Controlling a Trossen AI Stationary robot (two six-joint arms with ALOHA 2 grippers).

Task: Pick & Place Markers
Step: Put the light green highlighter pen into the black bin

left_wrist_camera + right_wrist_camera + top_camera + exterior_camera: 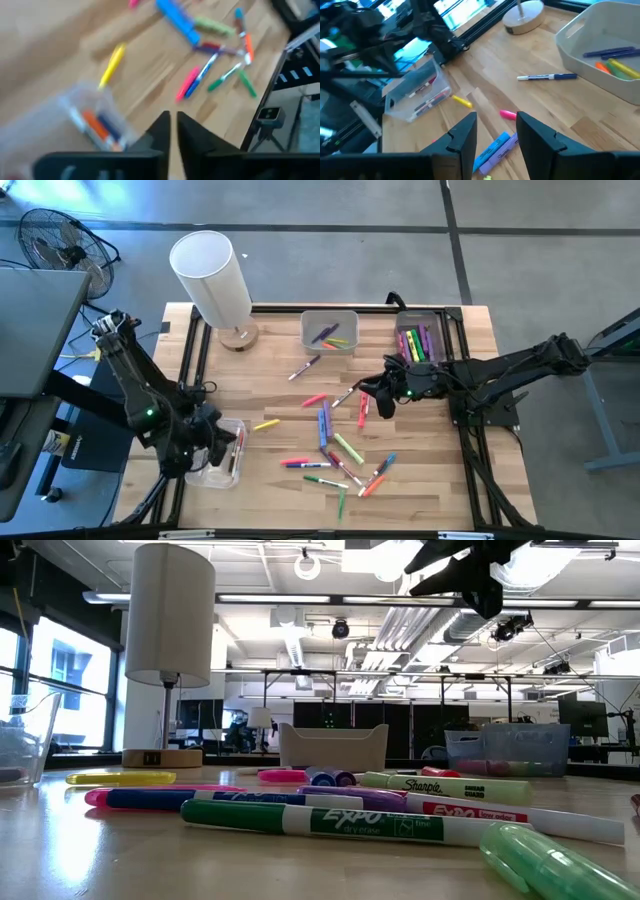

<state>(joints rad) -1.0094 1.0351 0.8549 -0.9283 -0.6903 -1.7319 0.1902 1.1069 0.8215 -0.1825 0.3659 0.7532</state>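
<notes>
Markers (335, 448) lie scattered across the table's middle, between the two arms. Left gripper (207, 442) hovers over a clear bin (222, 452) holding a few pens, fingers pinched together and empty. Right gripper (378, 392) hangs partly open and empty just above the pile's near edge; a red marker (363, 411) lies directly beneath it, making this arm the closer one.
</notes>
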